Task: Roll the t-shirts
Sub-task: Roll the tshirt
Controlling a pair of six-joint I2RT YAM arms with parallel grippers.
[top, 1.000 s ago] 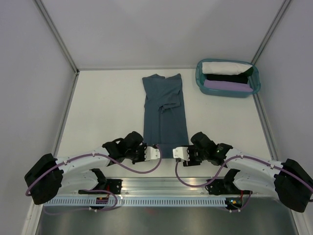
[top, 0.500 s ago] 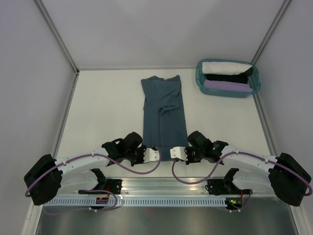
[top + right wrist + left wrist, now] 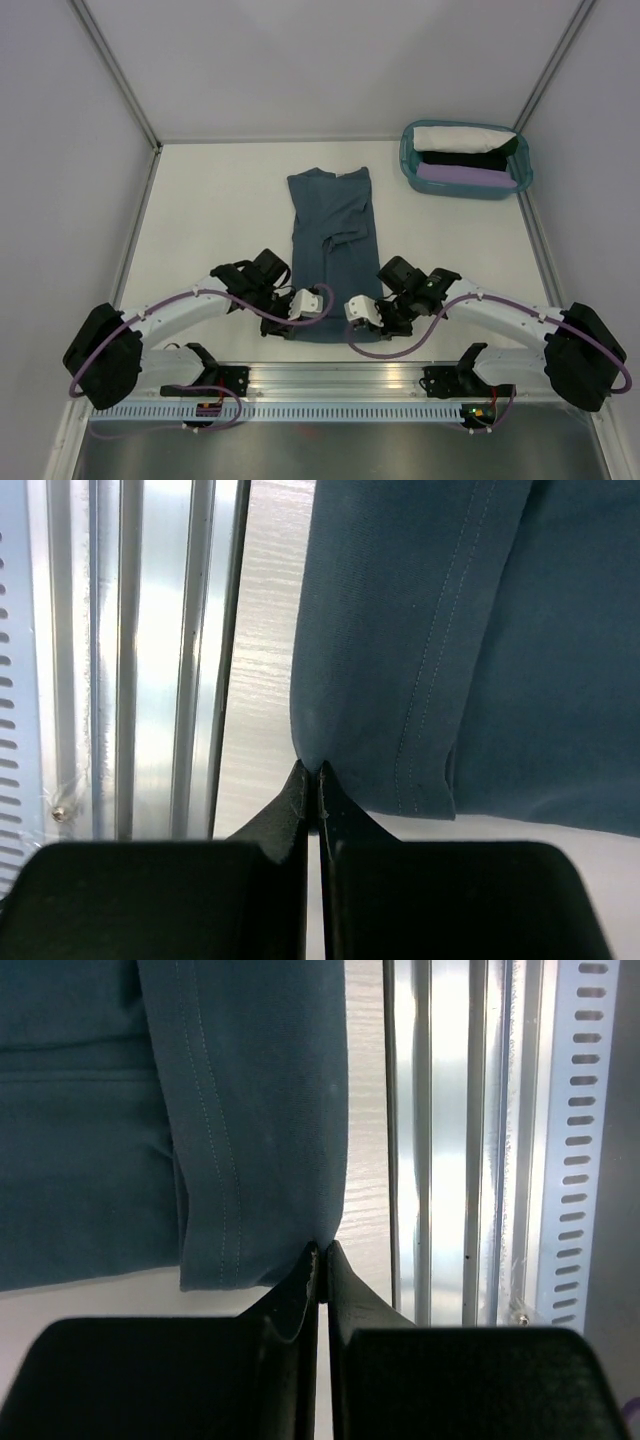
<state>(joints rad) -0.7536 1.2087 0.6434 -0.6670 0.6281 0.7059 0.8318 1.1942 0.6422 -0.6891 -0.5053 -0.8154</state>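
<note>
Two hem corners of the t-shirt (image 3: 333, 230) are being pinched by the left claw (image 3: 321, 1252) and the right claw (image 3: 310, 770). Soft, light cotton is probably draping limply between them.

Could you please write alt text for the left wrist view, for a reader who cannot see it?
The left tool, shut, pinches a hem corner of a slate-blue t-shirt filling the upper left. Right of it run a strip of white table and a slotted aluminium rail.
</note>
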